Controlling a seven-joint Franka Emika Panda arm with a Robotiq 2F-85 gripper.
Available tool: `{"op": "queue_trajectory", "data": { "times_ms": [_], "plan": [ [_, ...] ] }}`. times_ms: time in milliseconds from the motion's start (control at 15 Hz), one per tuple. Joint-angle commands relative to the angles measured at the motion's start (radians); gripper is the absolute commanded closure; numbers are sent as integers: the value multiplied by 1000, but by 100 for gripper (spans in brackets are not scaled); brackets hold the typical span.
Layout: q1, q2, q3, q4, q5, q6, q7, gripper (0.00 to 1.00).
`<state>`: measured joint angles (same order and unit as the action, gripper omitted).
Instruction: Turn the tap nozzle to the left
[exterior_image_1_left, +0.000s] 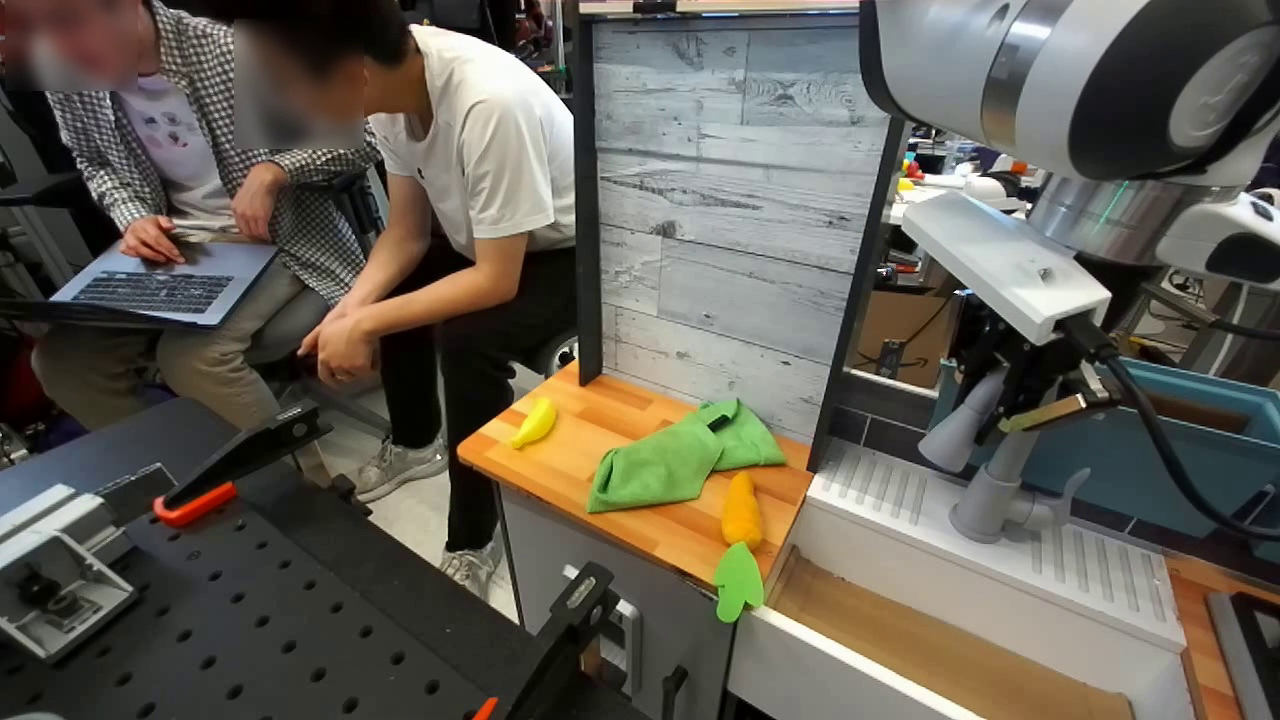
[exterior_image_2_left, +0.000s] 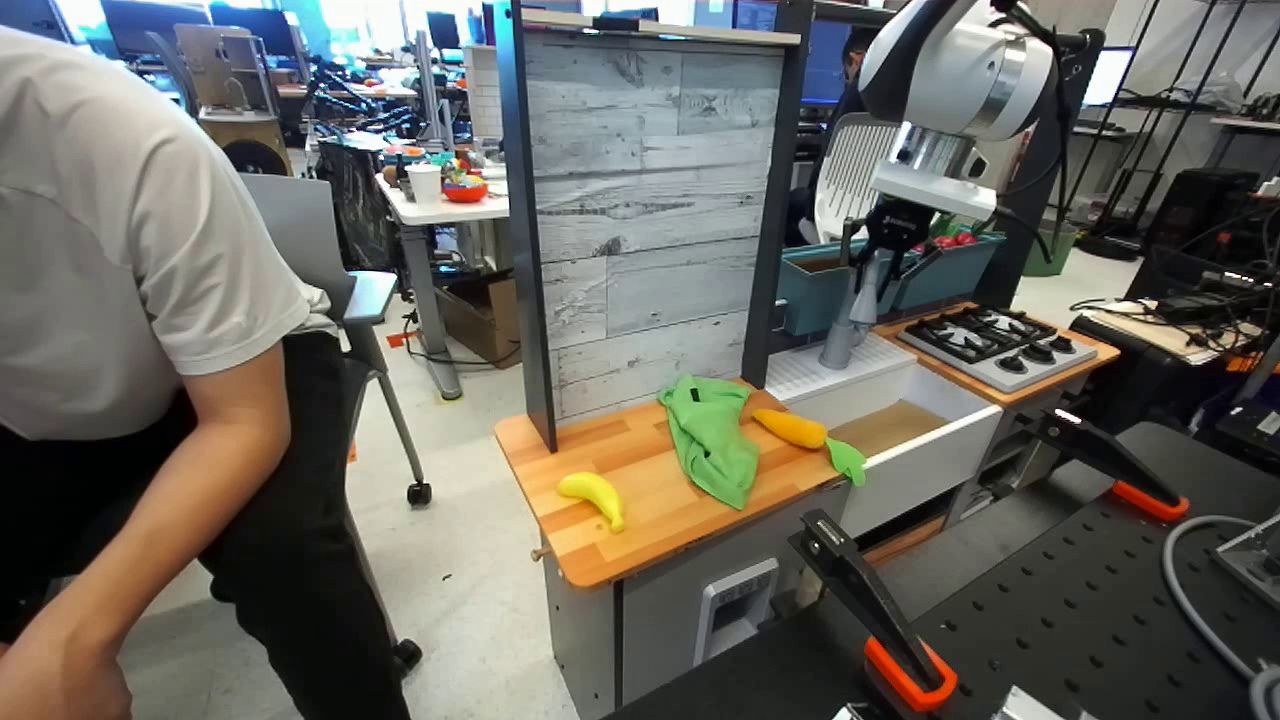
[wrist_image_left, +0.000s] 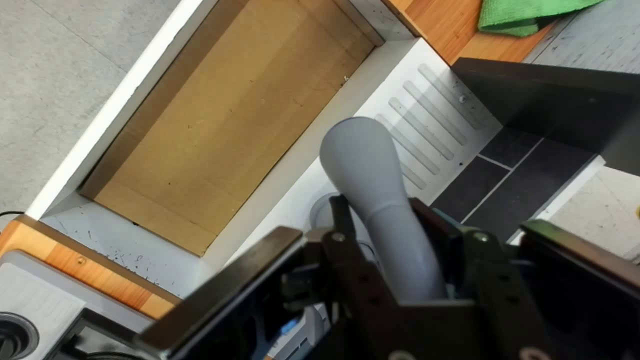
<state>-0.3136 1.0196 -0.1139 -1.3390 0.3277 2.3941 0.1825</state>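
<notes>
The tap nozzle is a grey arched spout with a flared mouth. It rises from a pale ribbed sink ledge and shows in both exterior views and in the wrist view. Its mouth points over the ribbed ledge, on the wooden counter's side. My gripper is above the arch with one finger on each side of the tube. The fingertips lie against the tube, and a thin gap shows lower on one side. In the exterior views the gripper partly hides the spout. The grey handle sticks out beside the base.
An open sink basin lies in front of the tap. A teal bin stands behind it. The upright wood-grain panel is beside it. A green cloth, toy carrot and banana lie on the counter. A stove adjoins.
</notes>
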Motion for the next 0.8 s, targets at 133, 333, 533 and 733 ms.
{"op": "queue_trajectory", "data": {
  "times_ms": [133,333,533,733],
  "plan": [
    [17,-24,6,-29,-34,-6,7,92],
    [20,-29,31,-23,-16,-12,16,92],
    [18,-33,58,-14,8,-16,29,92],
    [5,-32,94,3,53,-29,47,92]
  ]
}}
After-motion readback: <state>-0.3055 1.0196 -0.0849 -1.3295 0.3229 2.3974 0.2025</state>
